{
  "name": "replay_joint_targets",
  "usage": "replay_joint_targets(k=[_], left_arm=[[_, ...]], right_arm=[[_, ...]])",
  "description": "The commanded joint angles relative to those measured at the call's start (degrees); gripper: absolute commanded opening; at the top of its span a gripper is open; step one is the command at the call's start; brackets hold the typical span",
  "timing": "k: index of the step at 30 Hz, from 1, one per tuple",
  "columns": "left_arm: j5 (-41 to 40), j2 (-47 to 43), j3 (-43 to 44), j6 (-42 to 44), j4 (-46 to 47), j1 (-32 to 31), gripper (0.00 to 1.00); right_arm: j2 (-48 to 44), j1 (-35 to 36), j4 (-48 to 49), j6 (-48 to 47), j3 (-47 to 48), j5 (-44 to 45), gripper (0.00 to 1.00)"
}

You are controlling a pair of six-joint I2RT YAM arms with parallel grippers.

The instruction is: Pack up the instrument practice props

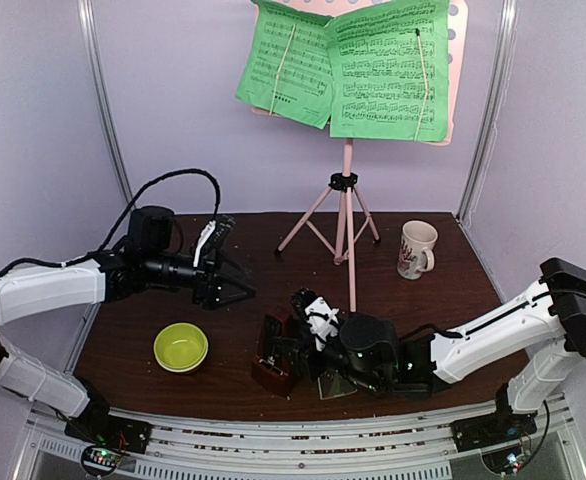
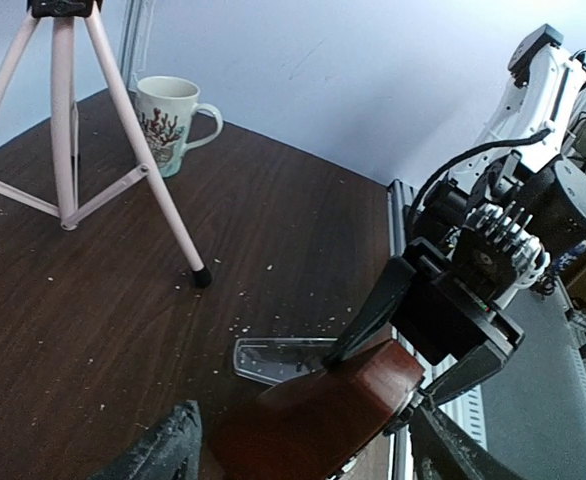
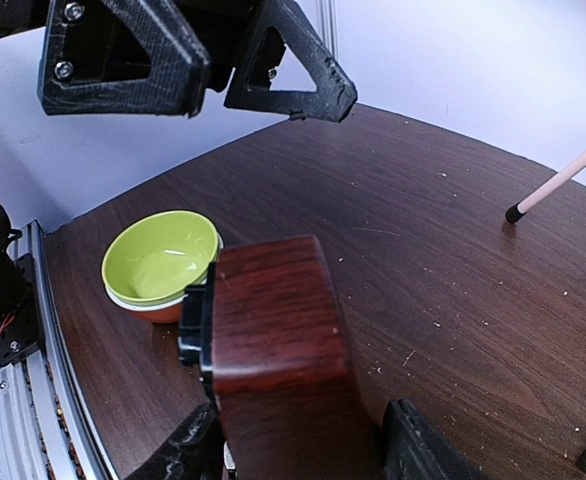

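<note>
Two claws over the table (image 1: 443, 300). Right claw (image 1: 285, 352): clamped on the dark red metronome (image 3: 273, 340), both fingers (image 3: 191, 450) pressed to its sides. Cannot tell whether its base touches the wood. Just beside that claw, flat on the table: clear plastic cover (image 2: 273, 360). To its left, near: yellow-green bowl (image 1: 181, 347). Beyond it: pink music stand (image 1: 348, 205), nearest foot close by, green sheet-music pages (image 1: 348, 70) spread on the desk high above. Further beyond and to the right: white mug (image 1: 416, 248). Left claw (image 1: 231, 287): spread wide, holding nothing, raised over the table, tips aimed toward the metronome yet apart from it, bowl nearer the front edge than the claw.
</note>
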Motion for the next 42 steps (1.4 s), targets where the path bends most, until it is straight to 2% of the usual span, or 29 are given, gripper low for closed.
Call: replay_joint_targets(k=[1,8,15,20,27,42], left_arm=[[5.61,1.36,0.41,-1.87,4.90,-1.39,0.73],[6.10,3.26,0.38,-2.00,4.82,-3.36,0.66],[7.37,4.33,0.70,-1.60,4.32,-4.42,0.48],[8.20,4.89,0.79,-1.49,4.27,-5.11,0.39],[8.52,4.80,0.79,-1.35,4.26,-5.26,0.34],[8.22,4.64,0.94,-1.11,3.85,-5.34,0.31]], right_arm=[[-0.62,-0.22,-0.01,0.97,-1.11,0.94,0.54],[-0.08,-0.21,0.11,1.40,-0.83,1.22,0.53],[0.27,-0.21,-0.15,2.29,0.21,2.33,0.54],[0.88,-0.26,-1.15,2.65,1.29,3.32,0.55],[1.55,-0.41,-1.87,3.22,2.48,4.31,0.56],[1.93,-1.36,-2.73,4.31,3.89,4.71,0.58]])
